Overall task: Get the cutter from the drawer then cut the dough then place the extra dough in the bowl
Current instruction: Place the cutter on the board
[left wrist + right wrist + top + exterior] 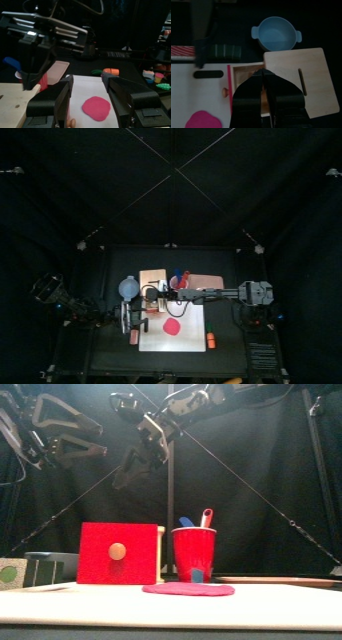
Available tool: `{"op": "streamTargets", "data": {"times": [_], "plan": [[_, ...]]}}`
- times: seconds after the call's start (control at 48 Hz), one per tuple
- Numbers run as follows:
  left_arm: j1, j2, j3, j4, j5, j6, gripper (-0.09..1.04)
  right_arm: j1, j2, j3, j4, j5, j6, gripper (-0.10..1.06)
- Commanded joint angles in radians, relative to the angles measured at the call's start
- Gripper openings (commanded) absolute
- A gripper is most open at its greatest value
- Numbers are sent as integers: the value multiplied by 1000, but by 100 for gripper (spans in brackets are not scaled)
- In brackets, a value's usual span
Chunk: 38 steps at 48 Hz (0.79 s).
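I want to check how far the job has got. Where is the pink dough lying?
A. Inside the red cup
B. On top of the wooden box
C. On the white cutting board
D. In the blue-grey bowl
C: the pink dough lies flat on the white cutting board, and the right wrist view shows nothing inside the blue-grey bowl.

black table (100, 356), white board (195, 316), wooden box (152, 279), bowl (128, 286)
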Motion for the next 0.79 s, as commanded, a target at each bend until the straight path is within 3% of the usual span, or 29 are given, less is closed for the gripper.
{"op": "streamTargets", "data": {"times": [0.021, 0.083, 0.479, 0.792], "plan": [[14, -77, 8, -9, 81, 37, 85, 18, -58, -5, 2, 35, -2, 10], [26, -117, 15, -11, 132, 69, 85, 23, -57, -2, 2, 54, -3, 16], [97, -347, 28, -25, 431, 285, 84, 21, -5, -12, 9, 71, 6, 77], [123, -374, 40, -29, 471, 291, 84, 12, 63, -46, 12, 109, 6, 80]]}}
